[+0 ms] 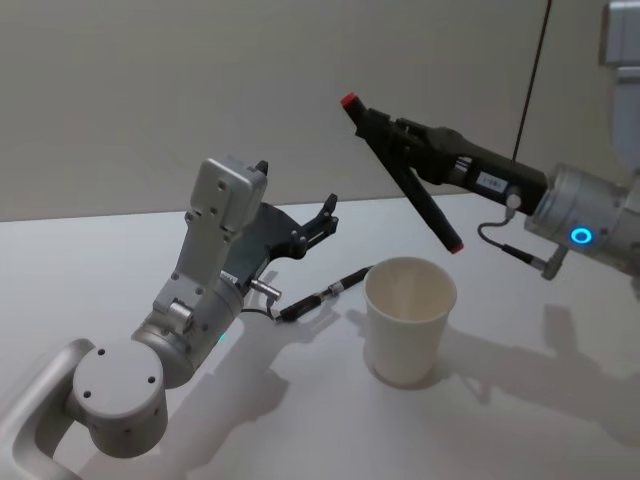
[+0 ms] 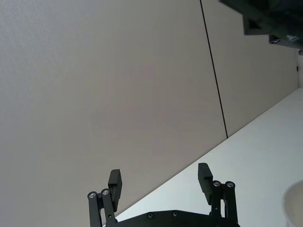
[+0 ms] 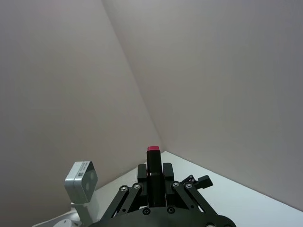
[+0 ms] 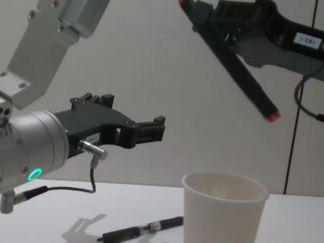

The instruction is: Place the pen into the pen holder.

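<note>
A black pen point(image 1: 425, 205) with red ends hangs tilted in the air, with my right gripper point(image 1: 380, 125) shut on its upper part. Its lower red tip points down toward the pen holder point(image 1: 408, 320), a white paper cup standing upright on the table, and stays a little above the rim. The chest view shows the same pen point(image 4: 246, 78) above the pen holder point(image 4: 221, 219). In the right wrist view the pen point(image 3: 152, 158) sits between the fingers. My left gripper point(image 1: 328, 218) is open and holds nothing, raised to the left of the cup.
A second black pen point(image 1: 322, 295) with a silver band lies flat on the white table point(image 1: 520, 400), just left of the cup and below my left gripper. A plain wall stands behind the table.
</note>
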Motion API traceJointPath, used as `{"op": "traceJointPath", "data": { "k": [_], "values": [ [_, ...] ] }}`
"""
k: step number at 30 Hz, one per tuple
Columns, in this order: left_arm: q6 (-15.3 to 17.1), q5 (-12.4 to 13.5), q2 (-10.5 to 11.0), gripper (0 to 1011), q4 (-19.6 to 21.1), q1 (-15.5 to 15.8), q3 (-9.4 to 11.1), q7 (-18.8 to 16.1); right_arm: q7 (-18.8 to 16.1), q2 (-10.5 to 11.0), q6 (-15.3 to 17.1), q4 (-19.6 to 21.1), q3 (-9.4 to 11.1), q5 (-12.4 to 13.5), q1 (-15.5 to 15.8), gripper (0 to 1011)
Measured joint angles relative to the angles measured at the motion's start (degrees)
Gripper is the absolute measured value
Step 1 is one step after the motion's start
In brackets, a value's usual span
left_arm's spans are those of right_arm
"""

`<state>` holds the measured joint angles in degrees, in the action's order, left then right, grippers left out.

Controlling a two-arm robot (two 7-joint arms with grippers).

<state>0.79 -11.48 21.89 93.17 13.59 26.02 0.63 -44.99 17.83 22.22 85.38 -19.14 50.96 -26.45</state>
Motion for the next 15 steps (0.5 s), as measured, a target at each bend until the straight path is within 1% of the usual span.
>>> {"op": "traceJointPath", "data": {
  "k": [5,7,8,10,11,12,13,15],
  "values": [
    [0.0,0.0,0.0,1001,0.0,0.0,0.0,0.0,0.8,-0.5,-1.5,0.0,-0.8,-2.2,-0.4,187],
    [0.0,0.0,0.0,1001,0.0,0.0,0.0,0.0,1.1,-0.9,-2.8,0.1,-1.5,-3.9,-0.5,187],
    [0.0,0.0,0.0,1001,0.0,0.0,0.0,0.0,1.1,-0.9,-2.8,0.1,-1.5,-3.9,-0.5,187],
    [0.0,0.0,0.0,1001,0.0,0.0,0.0,0.0,1.5,-1.3,-4.4,0.2,-2.2,-5.8,-0.6,187],
    [0.0,0.0,0.0,1001,0.0,0.0,0.0,0.0,1.5,-1.3,-4.4,0.2,-2.2,-5.8,-0.6,187],
    [0.0,0.0,0.0,1001,0.0,0.0,0.0,0.0,1.6,-1.5,-5.2,0.4,-2.6,-6.9,-0.6,187],
    [0.0,0.0,0.0,1001,0.0,0.0,0.0,0.0,1.7,-1.6,-5.5,0.5,-2.8,-7.2,-0.6,187],
    [0.0,0.0,0.0,1001,0.0,0.0,0.0,0.0,2.0,-1.9,-6.6,0.9,-3.6,-8.7,-0.3,187]
  ]
}}
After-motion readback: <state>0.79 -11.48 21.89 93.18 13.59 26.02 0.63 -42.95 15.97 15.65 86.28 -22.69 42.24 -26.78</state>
